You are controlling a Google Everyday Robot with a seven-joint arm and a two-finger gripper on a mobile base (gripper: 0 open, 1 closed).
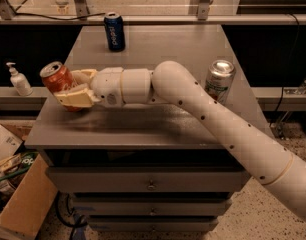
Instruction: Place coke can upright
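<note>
The coke can is red with a silver top. It is at the left edge of the grey cabinet top, tilted with its top leaning left and towards the back. My gripper is shut on the coke can, with cream fingers around its lower body. The white arm reaches in from the lower right across the cabinet top. I cannot tell whether the can's base touches the surface.
A dark blue can stands upright at the back of the cabinet top. A silver-green can stands upright at the right. A soap pump bottle stands on a ledge to the left. Cardboard boxes lie on the floor lower left.
</note>
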